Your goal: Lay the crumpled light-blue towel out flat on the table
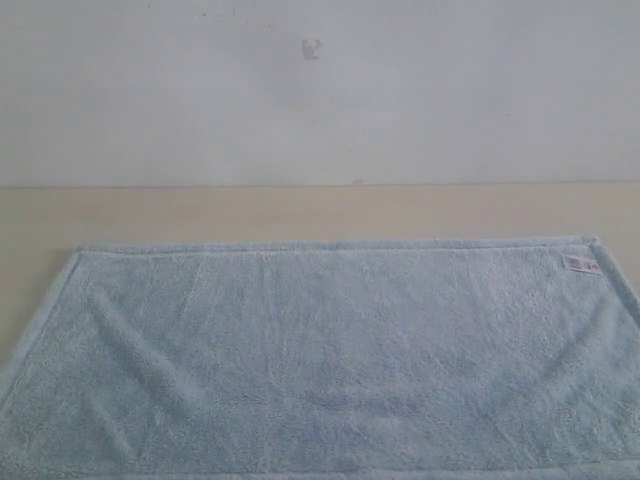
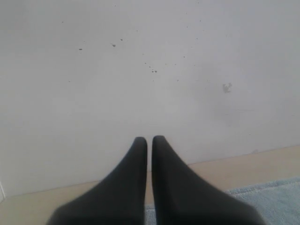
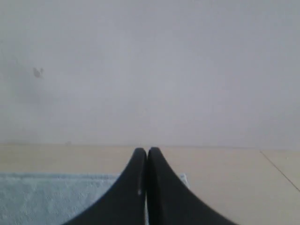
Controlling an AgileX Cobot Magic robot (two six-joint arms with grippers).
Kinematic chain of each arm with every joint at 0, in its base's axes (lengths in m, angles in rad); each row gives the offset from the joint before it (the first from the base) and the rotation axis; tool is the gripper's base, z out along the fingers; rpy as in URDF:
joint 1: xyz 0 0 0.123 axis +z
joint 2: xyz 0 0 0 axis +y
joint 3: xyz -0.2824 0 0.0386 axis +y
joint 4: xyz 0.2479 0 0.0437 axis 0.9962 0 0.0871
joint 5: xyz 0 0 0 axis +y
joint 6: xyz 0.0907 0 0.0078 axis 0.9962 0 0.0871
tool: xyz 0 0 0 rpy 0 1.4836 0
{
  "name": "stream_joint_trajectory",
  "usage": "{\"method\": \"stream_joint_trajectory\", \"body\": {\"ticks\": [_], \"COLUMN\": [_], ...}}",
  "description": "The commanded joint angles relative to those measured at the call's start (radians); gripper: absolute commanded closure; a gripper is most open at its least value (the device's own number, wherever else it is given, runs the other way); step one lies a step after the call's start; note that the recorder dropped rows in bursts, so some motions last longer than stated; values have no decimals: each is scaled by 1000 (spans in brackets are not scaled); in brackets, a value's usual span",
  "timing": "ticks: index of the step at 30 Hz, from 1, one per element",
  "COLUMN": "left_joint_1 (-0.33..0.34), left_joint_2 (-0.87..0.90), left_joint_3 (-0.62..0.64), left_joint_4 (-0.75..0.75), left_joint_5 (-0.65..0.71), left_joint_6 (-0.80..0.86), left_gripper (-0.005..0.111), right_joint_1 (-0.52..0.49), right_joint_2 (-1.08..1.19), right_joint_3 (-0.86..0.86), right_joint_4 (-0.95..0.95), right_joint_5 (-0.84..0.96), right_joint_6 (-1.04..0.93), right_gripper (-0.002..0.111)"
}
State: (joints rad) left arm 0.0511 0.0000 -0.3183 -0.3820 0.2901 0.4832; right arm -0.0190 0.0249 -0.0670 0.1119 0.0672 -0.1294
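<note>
- Towel [image 1: 320,360] lies spread open on the table [image 1: 300,212]. It is light blue and fluffy and fills most of the lower part of the exterior view. Its near edge and side edges run out of the picture.
- Far hem of the towel runs straight and roughly parallel to the wall [image 1: 400,90], with a strip of bare table between them.
- Small white tag [image 1: 580,264] with red print sits at the far right corner of the towel.
- Cloth is largely flat, with a few soft creases slanting from the far corners toward the near middle.
- Left gripper [image 2: 149,139] is closed and holds nothing. Its two dark fingers stand side by side with only a hairline slit between them. It points toward the wall, and a towel corner and bare table show past it.
- Right gripper [image 3: 144,150] is closed too, with its fingertips pressed together and empty. It also faces the wall, with the towel's edge showing beside its fingers.
- Wall is white-grey, with one small dark mark [image 1: 312,49] and scattered specks.
</note>
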Motion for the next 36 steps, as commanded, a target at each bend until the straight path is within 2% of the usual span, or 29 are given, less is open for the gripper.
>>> {"method": "stream_joint_trajectory", "body": {"ticks": [1, 6, 15, 16, 17, 18, 20, 21, 26, 28, 30, 33, 36], "left_joint_1": [-3, -3, -3, 0, 3, 5, 13, 15, 20, 20, 20, 20, 20], "left_joint_2": [0, 0, 0, 0, 0, 0, 0, 0, 0, 0, 0, 0, 0], "left_joint_3": [5, 5, 5, 9, 20, 32, 68, 88, 256, 310, 318, 318, 318], "left_joint_4": [6, 6, 6, -16, 41, 126, 365, 422, 286, 290, 300, 300, 300], "left_joint_5": [2, -1, -1, -17, -68, -100, -88, -82, -77, -61, -54, 58, 67], "left_joint_6": [4, 4, 4, -65, -178, -216, -213, -221, -281, -281, -281, -281, -281], "left_gripper": [103, 103, 103, 103, 103, 103, 103, 103, 103, 103, 103, 103, 103], "right_joint_1": [-12, -12, -12, -12, -12, -12, -12, -10, -10, -10, -10, -10, -10], "right_joint_2": [-25, -13, -13, -13, -13, -13, -13, -13, -13, -13, -13, -13, -13], "right_joint_3": [67, 67, 67, 67, 67, 67, 67, 67, 67, 67, 67, 67, 67], "right_joint_4": [-58, -58, -58, -58, -58, -58, -58, -58, -58, -58, -58, -58, -58], "right_joint_5": [14, 135, 140, 140, 140, 140, 140, 140, 140, 140, 140, 140, 140], "right_joint_6": [-8, -8, -8, -8, -8, -8, -8, -8, -8, -6, -3, -3, -3], "right_gripper": [109, 109, 109, 109, 109, 109, 109, 109, 109, 109, 109, 109, 109]}}
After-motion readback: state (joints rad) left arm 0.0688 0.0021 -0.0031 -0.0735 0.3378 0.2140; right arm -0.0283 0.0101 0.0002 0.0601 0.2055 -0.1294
